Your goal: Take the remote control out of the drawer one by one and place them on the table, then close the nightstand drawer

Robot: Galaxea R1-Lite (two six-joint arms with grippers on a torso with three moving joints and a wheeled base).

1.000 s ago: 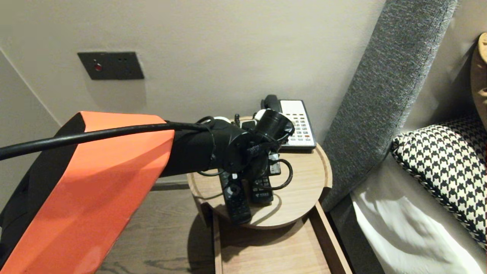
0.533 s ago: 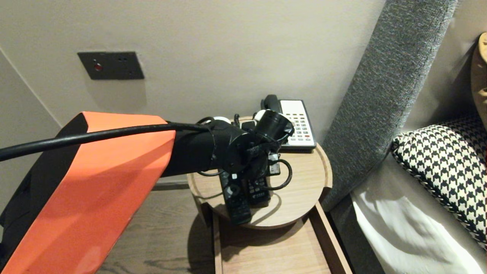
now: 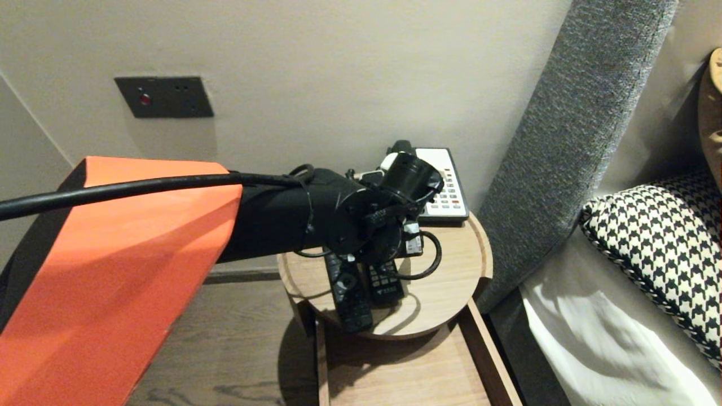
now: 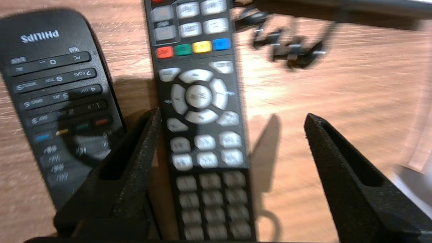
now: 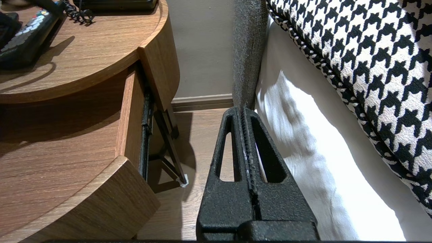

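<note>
Left gripper (image 4: 232,114) hovers low over the round bedside table (image 3: 451,282), its two black fingers spread wide and gripping nothing. Between them, flat on the tabletop, lies a long black remote (image 4: 202,135) with red, green, yellow and blue buttons. One finger (image 4: 143,141) stands over the gap between it and a Philips remote (image 4: 60,101) lying just beside it; the other is over bare wood. At the back of the table sits a white telephone (image 3: 445,183), its coiled cord (image 4: 287,50) near the remotes. Under the tabletop a drawer (image 3: 395,372) stands open. Right gripper (image 5: 245,111) hangs parked beside the table, below its top, fingers pressed together.
</note>
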